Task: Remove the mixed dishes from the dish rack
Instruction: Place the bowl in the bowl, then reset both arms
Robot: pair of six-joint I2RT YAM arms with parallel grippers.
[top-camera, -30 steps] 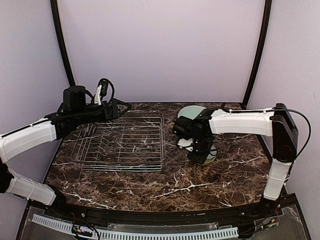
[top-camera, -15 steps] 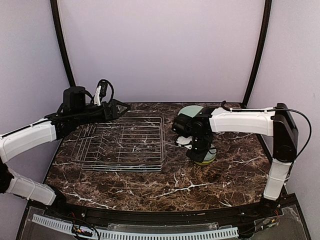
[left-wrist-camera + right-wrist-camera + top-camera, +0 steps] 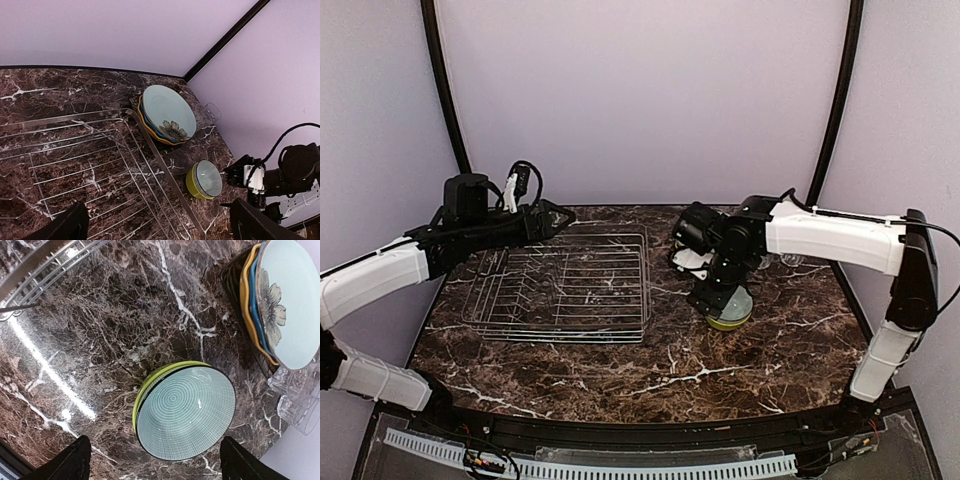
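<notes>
Dish rack [image 3: 560, 285] lies at the left centre of the marble tabletop [image 3: 720, 370], its wire rows showing in the overhead view. To its right, at the centre of the right wrist view, a pale-green bowl [image 3: 186, 412] sits nested inside a yellow-green bowl [image 3: 142, 395] on the marble. At the upper right of that view a flower plate [image 3: 290, 305] tops a stack, with the rims of a blue plate [image 3: 253, 290], a yellow plate [image 3: 245, 290] and a black square plate [image 3: 231, 277] showing beneath it. Clear glasses [image 3: 297, 405] stand just beside the stack at the right edge. The right gripper [image 3: 155, 455] hangs over the nested bowls with its fingers spread wide and nothing between them. The left gripper [image 3: 157, 220] hovers above the rack's upper left corner, also spread wide and holding nothing.
</notes>
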